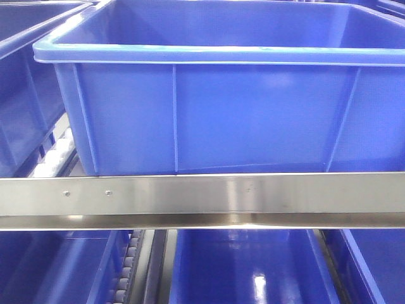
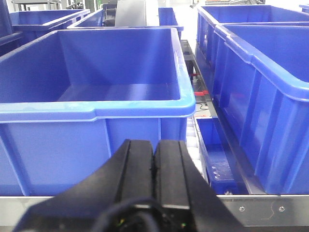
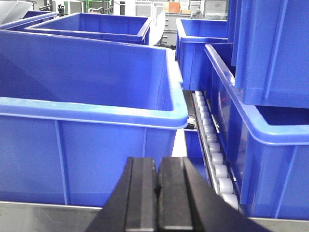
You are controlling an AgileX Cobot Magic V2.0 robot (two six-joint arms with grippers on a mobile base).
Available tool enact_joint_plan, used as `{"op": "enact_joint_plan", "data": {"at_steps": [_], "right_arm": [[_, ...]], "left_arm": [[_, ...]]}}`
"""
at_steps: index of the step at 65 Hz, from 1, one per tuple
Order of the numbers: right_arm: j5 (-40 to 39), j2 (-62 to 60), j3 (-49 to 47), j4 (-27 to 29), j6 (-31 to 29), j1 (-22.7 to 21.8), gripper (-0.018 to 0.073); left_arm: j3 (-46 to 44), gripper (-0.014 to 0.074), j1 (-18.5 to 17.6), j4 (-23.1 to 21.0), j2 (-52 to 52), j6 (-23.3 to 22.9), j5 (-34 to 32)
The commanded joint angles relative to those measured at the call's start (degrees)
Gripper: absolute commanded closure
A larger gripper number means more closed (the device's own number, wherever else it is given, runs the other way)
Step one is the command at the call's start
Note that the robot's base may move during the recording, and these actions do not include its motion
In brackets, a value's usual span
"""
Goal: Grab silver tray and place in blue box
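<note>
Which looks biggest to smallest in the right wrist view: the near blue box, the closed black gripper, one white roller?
1. Blue box, largest.
2. Right gripper, though nearness to the camera inflates it.
3. White roller, smallest.

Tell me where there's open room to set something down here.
The blue box is empty inside, bordered by its four walls. Either side is crowded: neighbouring crates leave only narrow gaps over the roller rails. Left gripper and right gripper are shut, empty.
</note>
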Motion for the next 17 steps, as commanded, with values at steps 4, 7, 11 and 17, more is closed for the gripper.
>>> {"op": "enact_joint_plan", "data": {"at_steps": [4, 7, 11, 17], "right_arm": [[-4.9, -1.2, 0.1, 0.0, -0.2, 0.1, 0.0505], [-4.9, -1.2, 0.1, 0.0, -0.2, 0.1, 0.0505], [-4.9, -1.2, 0.1, 0.0, -0.2, 0.1, 0.0505], [-4.9, -1.2, 0.1, 0.0, -0.2, 0.1, 0.0505]], "left_arm": [[-0.1, 0.0689, 0.2, -0.5, -1.1, -0.6, -4.5], [-0.1, 0.0689, 0.2, -0.5, -1.1, -0.6, -4.5], [-0.1, 0.0689, 0.2, -0.5, -1.1, -0.6, -4.5], [-0.1, 0.0689, 0.2, -0.5, -1.1, -0.6, -4.5]]}}
